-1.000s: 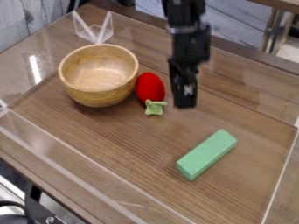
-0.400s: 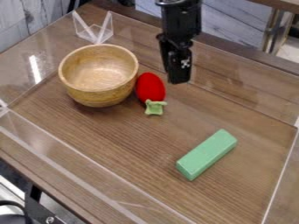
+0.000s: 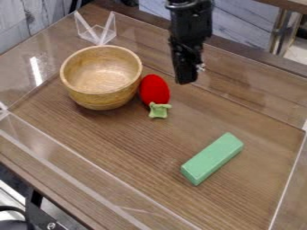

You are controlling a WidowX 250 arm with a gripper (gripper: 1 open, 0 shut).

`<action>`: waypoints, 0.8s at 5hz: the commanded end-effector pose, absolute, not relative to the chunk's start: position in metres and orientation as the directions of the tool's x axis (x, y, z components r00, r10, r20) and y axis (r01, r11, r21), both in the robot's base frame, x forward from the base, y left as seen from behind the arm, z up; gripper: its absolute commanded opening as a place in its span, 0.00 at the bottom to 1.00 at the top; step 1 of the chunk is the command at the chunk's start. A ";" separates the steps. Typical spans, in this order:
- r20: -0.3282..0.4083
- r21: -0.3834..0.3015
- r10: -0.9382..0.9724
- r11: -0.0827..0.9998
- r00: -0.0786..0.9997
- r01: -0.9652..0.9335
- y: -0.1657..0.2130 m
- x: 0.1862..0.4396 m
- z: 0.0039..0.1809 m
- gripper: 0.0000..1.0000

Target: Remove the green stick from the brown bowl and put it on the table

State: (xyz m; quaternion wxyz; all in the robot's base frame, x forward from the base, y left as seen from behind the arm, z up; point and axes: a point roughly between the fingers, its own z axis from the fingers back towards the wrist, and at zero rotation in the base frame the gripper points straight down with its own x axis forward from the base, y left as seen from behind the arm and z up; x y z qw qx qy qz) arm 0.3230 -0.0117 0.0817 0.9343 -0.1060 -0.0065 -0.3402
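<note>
**Green stick's out of the bowl, lying on the tabletop**

Green stick (image 3: 213, 158) = plain matte green bar, rectangular, lying flat and diagonal on the wood-grain tabletop (image 3: 108, 153), well apart from the brown bowl (image 3: 100, 75), toward the near-right corner. Bowl's round, light wood w/ thick rim, nothing visible inside. Red strawberry toy (image 3: 153, 92) touches the bowl's right side. Pincer (image 3: 185, 75) closed tight, holding nothing, hanging just right of the strawberry.

The arm (image 3: 188, 22) runs out of the frame's top edge. The table (image 3: 108, 153) is cropped at the left, right and bottom edges. The gripper (image 3: 184, 72) fingertips are too dark to separate.
</note>
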 end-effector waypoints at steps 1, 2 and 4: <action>0.116 -0.179 -0.633 0.744 0.765 0.643 -0.020 0.326 0.087 0.00; 0.112 -0.185 -0.651 0.729 0.751 0.659 -0.020 0.326 0.084 0.00; 0.103 -0.202 -0.626 0.748 0.773 0.633 -0.031 0.320 0.074 1.00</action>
